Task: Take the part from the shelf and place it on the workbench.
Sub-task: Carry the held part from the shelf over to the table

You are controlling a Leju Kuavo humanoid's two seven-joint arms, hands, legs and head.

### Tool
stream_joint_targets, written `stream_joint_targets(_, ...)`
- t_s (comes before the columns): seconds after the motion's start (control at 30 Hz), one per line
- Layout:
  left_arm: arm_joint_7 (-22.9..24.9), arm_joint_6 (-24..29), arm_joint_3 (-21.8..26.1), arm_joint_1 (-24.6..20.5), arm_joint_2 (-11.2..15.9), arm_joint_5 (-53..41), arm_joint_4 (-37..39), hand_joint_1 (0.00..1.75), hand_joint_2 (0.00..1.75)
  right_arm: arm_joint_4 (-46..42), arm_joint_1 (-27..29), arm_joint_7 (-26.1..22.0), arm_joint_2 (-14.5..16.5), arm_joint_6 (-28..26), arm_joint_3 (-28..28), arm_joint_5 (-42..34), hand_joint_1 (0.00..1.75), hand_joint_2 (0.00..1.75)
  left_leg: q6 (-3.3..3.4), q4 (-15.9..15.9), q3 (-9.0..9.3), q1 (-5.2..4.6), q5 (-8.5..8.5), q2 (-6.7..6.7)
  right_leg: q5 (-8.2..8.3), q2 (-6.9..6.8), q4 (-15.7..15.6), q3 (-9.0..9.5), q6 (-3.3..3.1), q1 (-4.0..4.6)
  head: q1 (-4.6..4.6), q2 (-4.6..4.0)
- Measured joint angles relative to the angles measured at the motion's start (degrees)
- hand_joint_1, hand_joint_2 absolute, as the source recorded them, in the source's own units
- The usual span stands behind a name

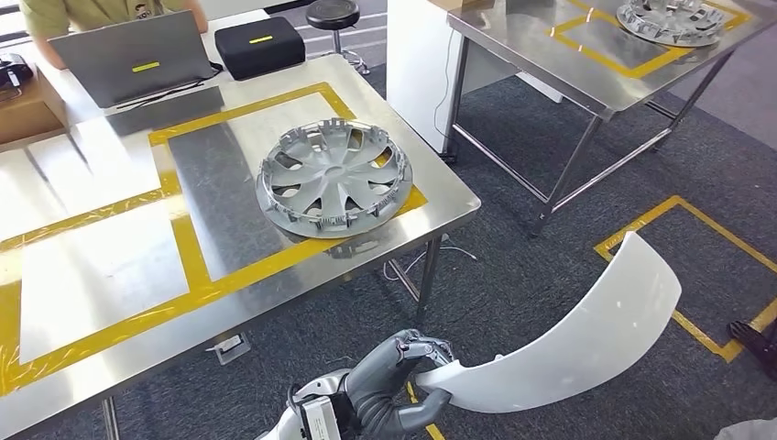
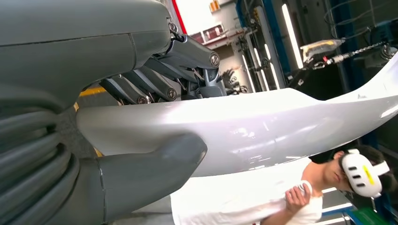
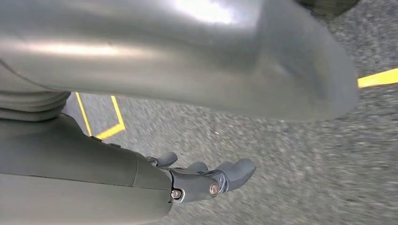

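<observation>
White part (image 1: pixel 586 335): a long, curved, glossy panel, held at one end by my left robot hand (image 1: pixel 403 385) and carried in the air over the grey carpet, just beside the near corner of the worktop (image 1: pixel 110 266). My left robot hand is clenched around the panel's end, thumb on one face and fingers (image 1: pixel 423 348) on the other. From that grasp the long axis runs out and away from the worktop, rising toward the free tip, so nearly all of the panel hangs on the far side of my hand from the worktop. The hubcap (image 1: pixel 332 179) lies on the corner of the worktop nearest the panel, inside the yellow tape frame (image 1: pixel 188 247); bare steel inside the frame lies farther from the panel, beyond the hubcap. I judge that the placing turns on swinging the free end round over the worktop without striking the hubcap.

The left wrist view shows the grasp closely: thumb (image 2: pixel 155 166) pressed on the glossy face, fingers (image 2: pixel 187 54) over the edge opposite, and a person in a white shirt (image 2: pixel 244 197) beyond the panel. The right wrist view shows my right robot hand (image 3: pixel 206 178) over carpet, holding nothing, its fingers loosely extended.
</observation>
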Motion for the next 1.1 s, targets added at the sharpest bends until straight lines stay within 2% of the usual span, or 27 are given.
stream_joint_targets(0.03, 0.0, 0.07, -0.02, -0.04, -0.02, 0.03, 0.01, 1.75, 1.75, -0.01, -0.01, -0.01, -0.03, 0.0, -0.01, 0.04, 0.0, 0.0, -0.31, 0.07, -0.1, -0.03, 0.04, -0.71, 1.19, 0.92, -3.29, 1.51, -0.15, 0.02, 0.07, 0.0)
stream_joint_targets(0.07, -0.01, 0.16, -0.03, -0.09, -0.04, 0.08, 0.01, 1.75, 1.75, -0.01, -0.04, -0.01, -0.06, 0.01, -0.01, 0.11, 0.0, 0.0, -0.69, 0.05, -0.23, -0.06, 0.13, -1.26, 1.68, 1.58, -5.25, 2.37, -0.3, 0.09, 0.1, 0.0)
stream_joint_targets(0.1, -0.01, 0.25, -0.04, -0.13, -0.05, 0.16, 0.02, 1.75, 1.75, -0.01, -0.08, 0.0, -0.08, 0.02, -0.01, 0.2, 0.0, 0.0, -1.08, -0.07, -0.36, -0.07, 0.26, -1.74, 1.64, 1.79, -5.9, 2.58, -0.48, 0.22, 0.1, 0.0)
stream_joint_targets(0.17, -0.01, 0.4, -0.05, -0.19, -0.03, 0.36, 0.01, 1.75, 1.75, -0.01, -0.2, 0.01, -0.08, 0.03, -0.01, 0.39, 0.0, 0.0, -1.82, -0.32, -0.71, -0.02, 0.48, -2.23, 2.02, 0.67, -6.21, 2.6, -1.19, 0.3, 0.05, 0.0)
stream_joint_targets(0.23, -0.02, 0.58, -0.05, -0.23, -0.01, 0.49, -0.03, 1.75, 1.75, -0.01, -0.27, 0.02, -0.08, 0.07, -0.02, 0.6, 0.0, 0.0, -2.36, 1.45, -1.68, -0.13, -0.91, 0.15, 2.32, -0.6, -6.58, 2.66, -2.16, 0.19, -0.31, 0.0)
stream_joint_targets(0.3, -0.02, 0.72, -0.06, -0.29, -0.02, 0.54, -0.07, 1.75, 1.75, -0.01, -0.14, 0.03, -0.08, 0.12, -0.02, 0.79, 0.0, 0.0, -2.71, 7.72, -4.42, -0.2, -4.81, 3.51, 2.37, -2.04, -6.74, 2.62, -2.78, 0.28, -0.86, 0.0)
stream_joint_targets(0.33, -0.01, 0.77, -0.07, -0.28, -0.01, 0.55, -0.05, 1.75, 1.75, -0.01, 0.0, 0.05, -0.09, 0.15, -0.02, 0.84, 0.0, 0.0, -2.87, 11.74, -6.22, -0.14, -6.83, 4.24, 2.35, -2.9, -6.73, 2.57, -2.88, 0.36, -1.08, 0.0)
stream_joint_targets(0.37, -0.01, 0.81, -0.07, -0.23, 0.01, 0.56, -0.03, 1.75, 1.75, 0.0, 0.13, 0.08, -0.09, 0.18, -0.02, 0.86, 0.0, 0.0, -2.99, 14.96, -7.59, -0.08, -8.13, 4.54, 2.33, -3.78, -6.71, 2.53, -2.91, 0.41, -1.15, 0.0)
stream_joint_targets(0.4, 0.0, 0.86, -0.07, -0.18, 0.04, 0.57, -0.01, 1.75, 1.75, 0.01, 0.19, 0.1, -0.1, 0.25, -0.02, 0.89, 0.0, 0.0, -3.05, 16.23, -7.97, -0.06, -8.27, 4.7, 2.31, -4.66, -6.69, 2.5, -2.9, 0.44, -1.2, 0.0)
stream_joint_targets(0.43, 0.0, 0.9, -0.07, -0.14, 0.08, 0.59, 0.0, 1.75, 1.75, 0.0, 0.17, 0.11, -0.1, 0.33, -0.02, 0.93, 0.0, 0.0, -3.04, 15.12, -7.13, -0.04, -7.32, 4.93, 2.28, -5.46, -6.67, 2.52, -2.86, 0.45, -1.26, 0.0)
stream_joint_targets(0.47, 0.0, 0.93, -0.07, -0.12, 0.1, 0.61, -0.01, 1.75, 1.75, 0.0, 0.11, 0.1, -0.09, 0.46, -0.02, 0.97, 0.0, 0.0, -2.96, 11.68, -5.08, -0.04, -5.56, 5.51, 2.23, -6.19, -6.63, 2.61, -2.77, 0.46, -1.31, 0.0)
stream_joint_targets(0.53, 0.0, 0.98, -0.08, -0.12, 0.09, 0.66, -0.1, 1.75, 1.75, -0.01, 0.02, 0.1, -0.07, 0.63, -0.02, 1.01, 0.0, 0.0, -2.41, 3.44, -0.48, -0.2, -2.6, 8.05, 1.96, -7.46, -6.43, 2.86, -2.35, 0.66, -1.4, 0.0)
stream_joint_targets(0.57, 0.0, 1.0, -0.09, -0.13, 0.07, 0.68, -0.15, 1.75, 1.75, -0.01, 0.0, 0.1, -0.06, 0.67, -0.02, 1.01, 0.0, 0.0, -2.03, 0.86, 0.86, -0.31, -1.87, 8.9, 1.83, -8.0, -6.34, 2.96, -2.05, 0.79, -1.34, 0.0)
stream_joint_targets(0.6, 0.0, 1.02, -0.1, -0.13, 0.06, 0.71, -0.19, 1.75, 1.75, -0.01, 0.0, 0.1, -0.06, 0.68, -0.02, 1.01, 0.0, 0.0, -1.61, -0.16, 1.25, -0.47, -1.72, 9.26, 1.76, -8.5, -6.29, 3.06, -1.71, 0.88, -1.26, 0.0)
stream_joint_targets(0.67, 0.0, 1.08, -0.11, -0.1, 0.07, 0.74, -0.24, 1.75, 1.75, -0.01, -0.09, 0.13, -0.03, 0.69, -0.02, 1.01, 0.0, 0.0, -0.86, -0.3, 1.14, -0.59, -1.45, 7.87, 1.72, -9.53, -6.36, 3.28, -1.01, 0.82, -1.14, 0.0)
stream_joint_targets(0.7, 0.0, 1.11, -0.12, -0.07, 0.06, 0.76, -0.3, 1.75, 1.75, -0.01, -0.18, 0.15, -0.02, 0.69, -0.02, 1.02, 0.0, 0.0, -0.5, -0.5, 1.2, -0.48, -1.23, 7.17, 1.42, -9.08, -6.14, 3.35, -0.64, 0.65, -1.09, 0.0)
stream_joint_targets(0.77, 0.0, 1.15, -0.21, -0.09, 0.03, 0.84, -0.44, 1.75, 1.75, -0.01, -0.31, 0.19, 0.01, 0.7, -0.02, 1.03, 0.0, 0.0, 0.14, -0.93, 1.42, -0.06, -0.74, 5.83, -0.87, -6.0, -3.0, 2.2, -0.01, 0.42, -0.8, 0.0)
stream_joint_targets(0.8, 0.0, 1.16, -0.27, -0.1, 0.02, 0.89, -0.46, 1.75, 1.75, -0.01, -0.29, 0.26, 0.01, 0.71, -0.02, 1.03, 0.0, 0.0, 0.3, -0.98, 1.28, 0.06, -0.63, 5.16, -2.72, -3.99, 0.34, 0.76, 0.19, 0.31, -0.55, 0.0)
stream_joint_targets(0.83, 0.01, 1.17, -0.33, -0.11, 0.03, 0.92, -0.46, 1.75, 1.75, 0.0, -0.19, 0.35, 0.01, 0.72, -0.02, 1.03, 0.0, 0.0, 0.41, -0.94, 1.16, 0.1, -0.55, 4.42, -4.57, -2.76, 4.25, -1.11, 0.3, 0.3, -0.35, 0.0)
stream_joint_targets(0.87, 0.01, 1.17, -0.36, -0.08, 0.04, 0.93, -0.44, 1.75, 1.75, 0.01, -0.05, 0.46, 0.01, 0.74, -0.02, 1.03, 0.0, 0.0, 0.44, -0.87, 1.05, 0.1, -0.53, 3.61, -5.68, -2.25, 7.48, -2.75, 0.37, 0.29, -0.21, 0.0)
stream_joint_targets(0.9, 0.01, 1.17, -0.37, -0.04, 0.07, 0.94, -0.41, 1.75, 1.75, 0.01, 0.08, 0.56, 0.01, 0.74, -0.02, 1.03, 0.0, 0.0, 0.43, -0.76, 0.95, 0.1, -0.5, 2.74, -5.84, -2.02, 9.3, -3.79, 0.39, 0.3, -0.13, 0.0)
stream_joint_targets(0.93, 0.02, 1.17, -0.38, -0.02, 0.09, 0.95, -0.39, 1.75, 1.75, 0.01, 0.18, 0.6, 0.01, 0.74, -0.02, 1.04, 0.0, 0.0, 0.38, -0.6, 0.89, 0.1, -0.5, 1.87, -4.83, -1.9, 8.88, -3.77, 0.35, 0.29, -0.08, 0.0)
stream_joint_targets(0.97, 0.02, 1.18, -0.38, 0.0, 0.1, 0.95, -0.37, 1.75, 1.75, 0.01, 0.19, 0.6, 0.01, 0.74, -0.02, 1.05, 0.0, 0.0, 0.27, -0.42, 0.85, 0.13, -0.51, 1.02, -2.89, -1.62, 6.31, -2.7, 0.27, 0.25, -0.02, 0.0)
stream_joint_targets(1.0, 0.02, 1.19, -0.39, 0.0, 0.11, 0.96, -0.37, 1.75, 1.75, 0.01, 0.14, 0.57, 0.01, 0.73, -0.03, 1.08, 0.0, 0.0, 0.08, -0.24, 0.81, 0.18, -0.55, 0.21, -0.76, -0.75, 2.36, -0.95, 0.15, 0.14, 0.05, 0.0)
stream_joint_targets(1.03, 0.02, 1.21, -0.4, 0.0, 0.11, 0.97, -0.37, 1.75, 1.75, 0.01, 0.08, 0.55, 0.01, 0.73, -0.03, 1.1, 0.0, 0.0, -0.21, -0.04, 0.69, 0.15, -0.61, -0.48, 0.63, 0.6, -1.37, 0.74, 0.05, 0.03, 0.1, 0.0)
stream_joint_targets(1.07, 0.02, 1.23, -0.42, -0.01, 0.11, 0.97, -0.39, 1.75, 1.75, 0.01, 0.01, 0.54, 0.01, 0.72, -0.04, 1.13, 0.0, 0.0, -0.59, 0.1, 0.49, 0.15, -0.6, -1.17, 1.46, 1.71, -4.12, 1.96, -0.1, -0.04, 0.13, 0.0)
stream_joint_targets(1.1, 0.02, 1.27, -0.43, -0.03, 0.11, 0.98, -0.41, 1.75, 1.75, 0.01, -0.06, 0.56, 0.01, 0.7, -0.04, 1.14, 0.0, 0.0, -1.0, 0.12, 0.25, 0.16, -0.53, -1.75, 1.58, 2.45, -5.55, 2.56, -0.29, -0.03, 0.11, 0.0)
